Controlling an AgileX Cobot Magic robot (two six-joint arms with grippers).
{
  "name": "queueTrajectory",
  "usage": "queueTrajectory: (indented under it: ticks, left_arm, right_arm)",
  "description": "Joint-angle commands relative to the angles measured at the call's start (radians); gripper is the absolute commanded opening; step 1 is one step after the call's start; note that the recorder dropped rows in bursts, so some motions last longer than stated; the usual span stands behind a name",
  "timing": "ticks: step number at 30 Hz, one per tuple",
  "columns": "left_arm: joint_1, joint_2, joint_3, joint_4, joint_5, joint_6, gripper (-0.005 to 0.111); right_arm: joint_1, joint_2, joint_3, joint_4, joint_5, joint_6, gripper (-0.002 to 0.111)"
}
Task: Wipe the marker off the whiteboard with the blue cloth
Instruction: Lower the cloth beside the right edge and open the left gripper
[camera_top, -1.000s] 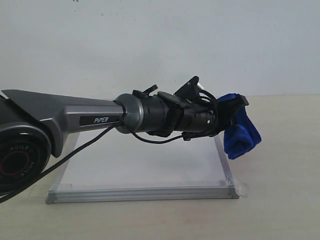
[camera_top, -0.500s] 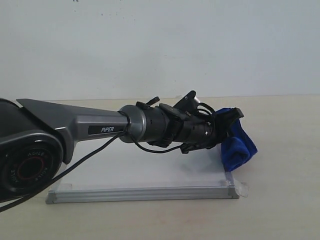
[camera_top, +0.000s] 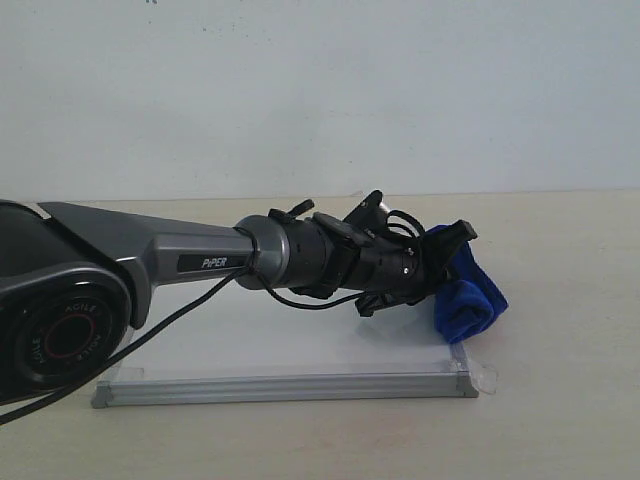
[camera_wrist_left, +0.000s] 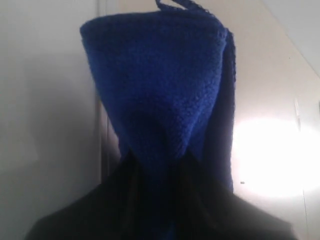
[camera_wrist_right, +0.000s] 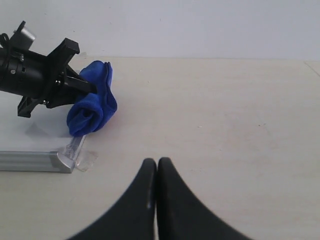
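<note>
Left pincer (camera_top: 453, 262) gripping blue cloth (camera_top: 470, 302), at whiteboard (camera_top: 300, 345) edge

We see a pale beige surface (camera_top: 560, 300) filling the lower part of the exterior view, smooth and matte. Behind it stands a plain whitish wall (camera_top: 320, 90), and the two meet in a straight, level line. At the wall's upper edge we make out a couple of tiny dark specks (camera_top: 151, 2). In the left wrist view a bright patch of glare (camera_wrist_left: 265, 155) lies on the surface and washes out its colour there. The right wrist view shows the same bare beige and the same wall.
</note>
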Motion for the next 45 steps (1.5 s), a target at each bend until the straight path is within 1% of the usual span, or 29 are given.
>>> queueTrajectory:
  ticks: [1, 5, 15, 20, 24, 26, 27, 28, 29, 30, 32, 38, 43, 45]
  left_arm:
    - [0.001, -0.002, -0.003, 0.007, 0.032, -0.016, 0.004]
    - [0.001, 0.009, -0.003, 0.007, 0.078, -0.016, 0.004]
    - [0.001, 0.012, -0.003, 0.007, 0.033, -0.02, 0.004]
    - [0.001, 0.012, -0.003, 0.007, 0.037, -0.02, 0.004]
    - [0.005, 0.012, -0.003, 0.004, 0.068, -0.023, 0.004]
    - [0.014, 0.012, -0.003, -0.029, 0.1, -0.046, 0.01]
    - [0.025, 0.012, -0.003, -0.065, 0.118, -0.046, 0.02]
    - [0.03, 0.012, -0.006, -0.067, 0.138, -0.046, 0.032]
    - [0.034, 0.012, -0.006, -0.067, 0.148, -0.046, 0.04]
    - [0.037, 0.012, -0.006, -0.067, 0.16, -0.046, 0.05]
    - [0.037, 0.012, -0.008, -0.067, 0.168, -0.033, 0.057]
    - [0.039, 0.012, -0.023, -0.067, 0.22, 0.003, 0.057]
    - [0.041, 0.012, -0.061, -0.067, 0.273, 0.012, 0.057]
    - [0.041, 0.01, -0.073, -0.067, 0.289, 0.04, 0.057]
  right_arm:
    - [-0.006, -0.004, 0.0, -0.002, -0.004, 0.0, 0.0]
    - [-0.006, -0.004, 0.0, -0.002, -0.004, 0.0, 0.0]
    - [-0.006, -0.004, 0.0, -0.002, -0.004, 0.0, 0.0]
    - [-0.006, -0.004, 0.0, -0.002, -0.004, 0.0, 0.0]
    - [-0.006, -0.004, 0.0, -0.002, -0.004, 0.0, 0.0]
    - [-0.006, -0.004, 0.0, -0.002, -0.004, 0.0, 0.0]
    - [-0.006, -0.004, 0.0, -0.002, -0.004, 0.0, 0.0]
    - [-0.006, -0.004, 0.0, -0.002, -0.004, 0.0, 0.0]
    - [-0.006, -0.004, 0.0, -0.002, -0.004, 0.0, 0.0]
    - [-0.006, -0.004, 0.0, -0.002, -0.004, 0.0, 0.0]
    - [-0.006, -0.004, 0.0, -0.002, -0.004, 0.0, 0.0]
    - [-0.006, -0.004, 0.0, -0.002, -0.004, 0.0, 0.0]
    - [-0.006, -0.004, 0.0, -0.002, -0.004, 0.0, 0.0]
    - [-0.006, -0.004, 0.0, -0.002, -0.009, 0.0, 0.0]
